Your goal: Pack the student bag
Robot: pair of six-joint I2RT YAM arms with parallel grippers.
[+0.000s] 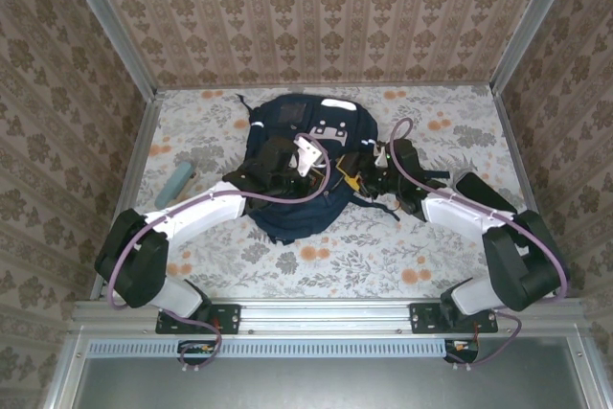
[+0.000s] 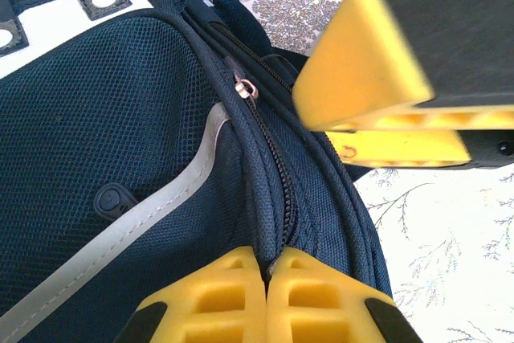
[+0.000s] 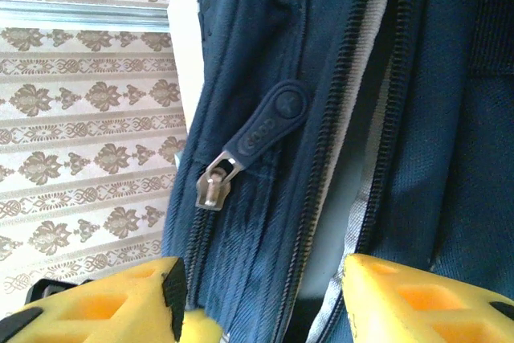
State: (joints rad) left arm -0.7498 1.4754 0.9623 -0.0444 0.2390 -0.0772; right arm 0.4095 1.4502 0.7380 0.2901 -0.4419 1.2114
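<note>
**Both tools at the zip line of a soft bag**

Patterned wallpaper [image 1: 316, 7] closes in a flowered tabletop [image 1: 383, 256]. The student bag [image 1: 287, 114] lies flat on it, under and beyond both tools. A teal tube [image 1: 180, 182] lies well out to the left tool's [image 2: 269, 279] outer side.

The left tool is clenched. Its yellow fingertips [image 2: 217, 295] meet on the raised zip ridge of the bag, which runs away from them towards a small metal slider [image 2: 243, 87] farther along. A grey reflective stripe [image 2: 161, 198] curves off to their left over mesh fabric.

The right tool [image 3: 261, 311] has its fingers spread with folds of bag fabric and two zip tracks between them. Whether they press on that fabric cannot be told. A dark rubber zip pull [image 3: 261, 136] hangs just ahead of them.

The bag looks limp and light. Its cloth will likely bunch and slide rather than hold an opening, so one tool should pin the seam while the other works. The best holds appear to be the corded zip ridge and the rubber pull. Loose mesh would probably stretch and slip.
</note>
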